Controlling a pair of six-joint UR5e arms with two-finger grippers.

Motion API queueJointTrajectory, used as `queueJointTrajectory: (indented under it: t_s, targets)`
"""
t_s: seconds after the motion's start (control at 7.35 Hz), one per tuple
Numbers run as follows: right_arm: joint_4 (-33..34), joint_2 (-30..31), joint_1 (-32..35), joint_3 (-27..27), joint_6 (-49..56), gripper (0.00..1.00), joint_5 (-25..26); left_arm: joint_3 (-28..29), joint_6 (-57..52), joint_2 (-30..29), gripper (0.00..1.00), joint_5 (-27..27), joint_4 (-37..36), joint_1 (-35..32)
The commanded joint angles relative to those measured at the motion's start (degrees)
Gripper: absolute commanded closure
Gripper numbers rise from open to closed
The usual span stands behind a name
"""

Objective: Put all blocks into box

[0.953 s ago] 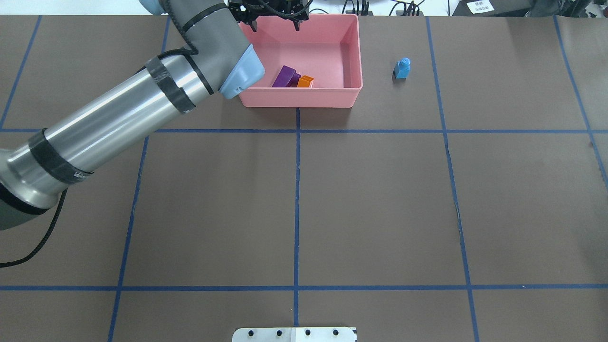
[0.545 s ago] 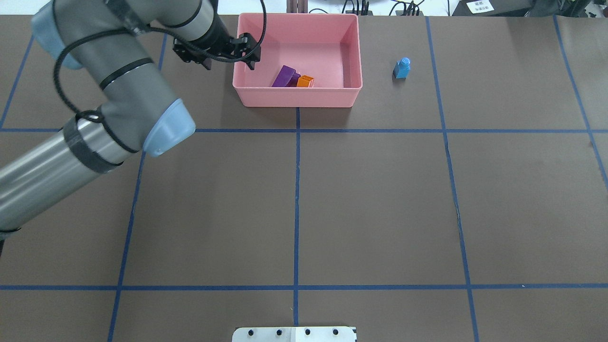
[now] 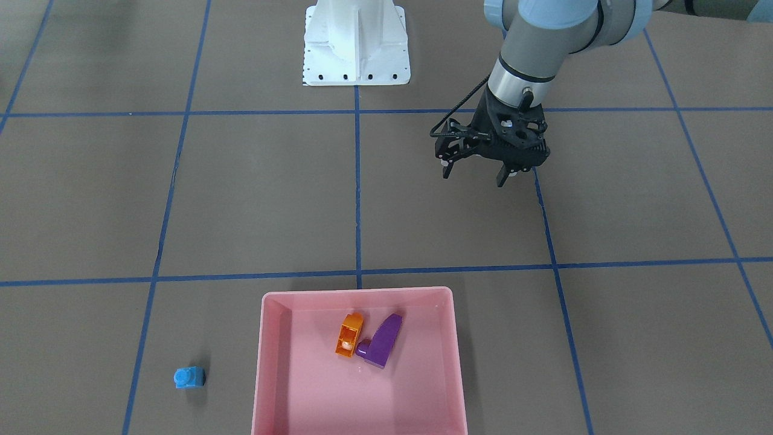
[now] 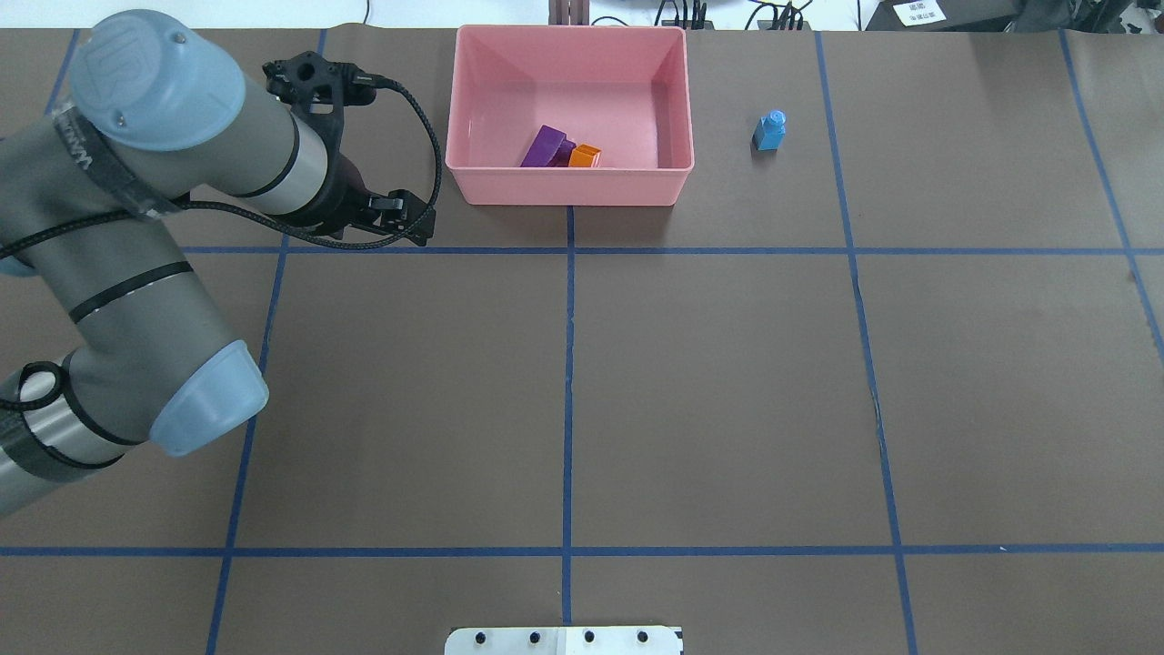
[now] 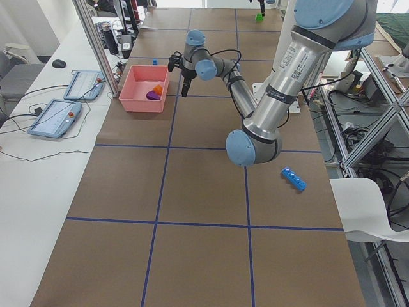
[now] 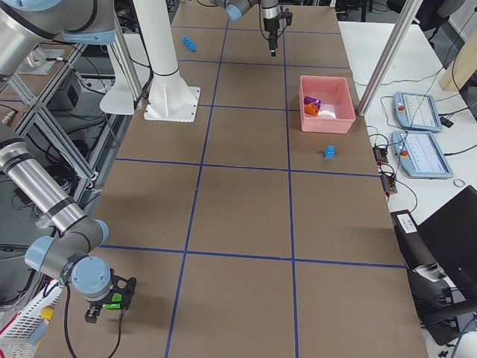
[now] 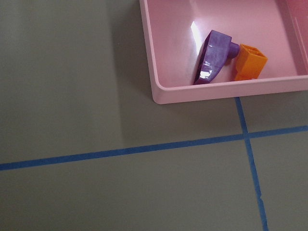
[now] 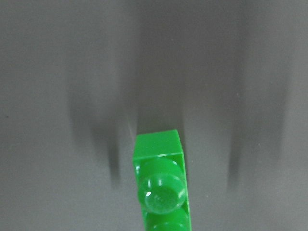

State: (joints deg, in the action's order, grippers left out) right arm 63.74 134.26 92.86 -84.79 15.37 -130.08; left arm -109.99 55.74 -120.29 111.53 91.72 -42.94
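1. left gripper (image 3: 473, 177): hangs over the table (image 4: 727, 382) on the robot's left of the box, close to the box corner nearest the robot. its fingers point down. the two fingers stand wide apart and there is nothing between them.
2. right gripper (image 6: 106, 313): seen only from the side camera, low at the table's end on the robot's right, just over the green two-stud brick. its fingers are spread wide.
3. box (image 4: 568, 191): pink tray at the side of the table far from the robot. it sits in line with the middle blue tape line (image 4: 568, 364) and holds two bricks.
4. orange brick (image 3: 349, 335): inside the box, near the wall nearest the robot. it is tipped so that its hollow underside shows in the front-facing view, and it touches the purple brick.
5. purple sloped brick (image 3: 381, 341): inside the box, lying against the orange brick on that brick's side toward the robot's left.
6. small blue single-stud brick (image 4: 769, 132): outside the box, upright on the table with its stud on top. it stands on the robot's right of the box, near it but apart.
7. long blue four-stud bar (image 5: 293, 178): outside the box, flat on the table with studs up. it is well apart from the box, toward the robot's left, beside the left arm's elbow in the left side view.
8. green two-stud brick (image 8: 161, 183): outside the box, studs up on the table at its right end, well apart from the box.
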Motion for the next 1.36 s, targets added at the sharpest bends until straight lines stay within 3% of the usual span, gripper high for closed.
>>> queueJointTrajectory:
  t_s: [0.0, 0.41, 0.54, 0.68, 0.95, 1.23]
  targets:
    - [-2.1, -2.4, 0.0, 3.8, -0.9, 0.02, -0.8, -4.2, -0.2, 4.9, 0.00, -0.6, 0.0, 0.8]
    - [-2.0, -2.9, 0.0, 5.5, -1.3, 0.26, -7.4, -11.6, -0.2, 14.7, 0.00, -0.6, -0.2, 3.8]
    - [-2.0, -2.8, 0.0, 5.7, -1.3, 0.50, -7.4, -12.6, -0.2, 17.6, 0.00, -0.6, -0.2, 4.5]
    - [-2.3, -2.8, 0.0, 6.1, -1.1, 1.00, -7.5, -15.0, -0.2, 23.1, 0.00, -0.4, -0.2, 5.8]
    - [-2.5, -2.7, 0.1, 1.2, -1.7, 1.00, -10.4, -20.8, -0.4, 34.9, 0.01, 0.3, 0.8, 10.8]
    - [-1.3, -3.0, 0.0, -8.8, -9.8, 1.00, -10.5, -22.5, -5.0, 38.5, 0.01, -0.3, 1.1, 16.6]
